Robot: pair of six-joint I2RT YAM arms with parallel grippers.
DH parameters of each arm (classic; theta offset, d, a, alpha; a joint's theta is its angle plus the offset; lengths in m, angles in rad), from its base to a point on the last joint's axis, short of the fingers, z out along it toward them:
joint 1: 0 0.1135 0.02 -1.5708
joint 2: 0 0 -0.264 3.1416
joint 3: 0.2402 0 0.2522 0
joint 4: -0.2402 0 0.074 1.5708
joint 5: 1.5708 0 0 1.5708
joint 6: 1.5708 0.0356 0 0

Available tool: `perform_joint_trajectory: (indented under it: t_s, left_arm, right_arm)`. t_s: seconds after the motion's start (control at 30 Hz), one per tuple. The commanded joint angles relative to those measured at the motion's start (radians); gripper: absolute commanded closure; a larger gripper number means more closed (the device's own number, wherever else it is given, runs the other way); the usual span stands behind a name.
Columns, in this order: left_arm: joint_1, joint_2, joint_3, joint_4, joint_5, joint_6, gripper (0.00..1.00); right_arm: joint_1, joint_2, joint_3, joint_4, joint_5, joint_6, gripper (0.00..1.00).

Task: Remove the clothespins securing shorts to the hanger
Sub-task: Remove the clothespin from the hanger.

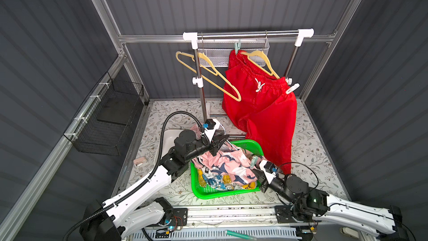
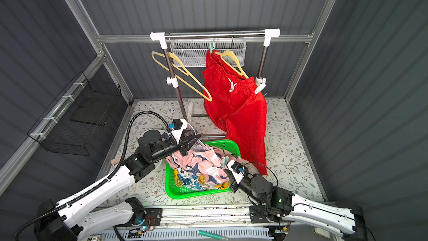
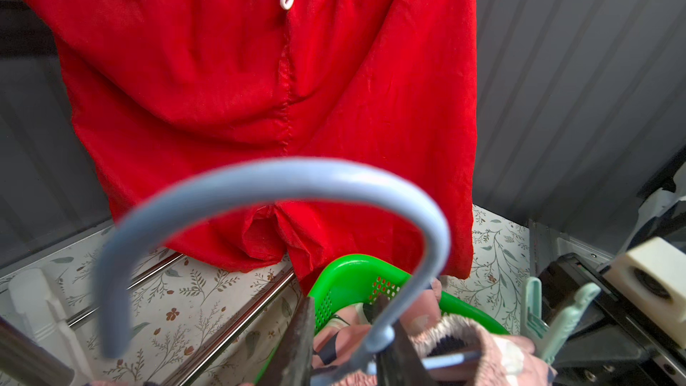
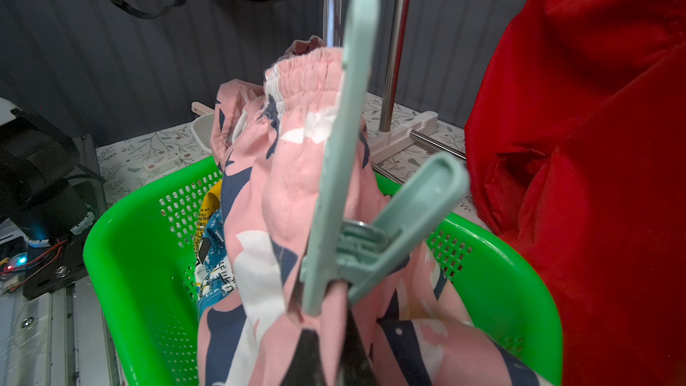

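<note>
Clothespin [image 4: 343, 165] clipped on pink shorts [image 4: 289, 187] sits just beyond the closed right fingers [image 4: 308, 362].

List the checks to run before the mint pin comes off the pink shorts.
1. Mint green plastic clothespin clamped on the pink bird-print shorts: ok.
2. Right gripper jaws shut at that clothespin's clamping end: ok; gripping pin or cloth: cannot tell.
3. Left gripper jaws around the neck of the grey wire hanger; firm hold: cannot tell.
4. Green plastic basket beneath the pink shorts: ok.
5. Red shorts freed from the yellow hanger: not ok, white clothespin is on the waistband.
</note>
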State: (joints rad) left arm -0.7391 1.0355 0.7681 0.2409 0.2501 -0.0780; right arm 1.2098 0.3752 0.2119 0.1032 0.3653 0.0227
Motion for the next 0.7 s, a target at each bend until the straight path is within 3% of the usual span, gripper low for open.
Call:
perform_joint_trajectory:
  t_s: [0.0, 0.13, 0.3, 0.37, 0.53, 0.67]
  left_arm:
    - [-0.005, 0.005, 0.042, 0.008, -0.035, -0.009, 0.79]
    - [-0.004, 0.016, 0.052, -0.007, -0.043, -0.023, 0.91]
    - [-0.005, 0.029, 0.069, -0.037, -0.084, -0.039, 0.95]
    - [-0.005, 0.036, 0.076, -0.058, -0.095, -0.046, 0.96]
    - [-0.005, 0.043, 0.102, -0.113, -0.132, -0.064, 0.97]
    - [-0.005, 0.040, 0.109, -0.138, -0.138, -0.070, 0.97]
  right_arm:
    - [0.002, -0.006, 0.036, 0.019, 0.011, 0.009, 1.00]
    - [0.002, -0.007, 0.043, -0.001, 0.012, 0.018, 1.00]
    - [0.001, -0.011, 0.065, -0.062, 0.006, 0.035, 0.98]
    - [0.002, -0.013, 0.079, -0.088, 0.003, 0.046, 0.90]
    - [0.002, -0.029, 0.111, -0.157, -0.011, 0.074, 0.59]
    - [0.002, -0.046, 0.131, -0.199, -0.040, 0.085, 0.47]
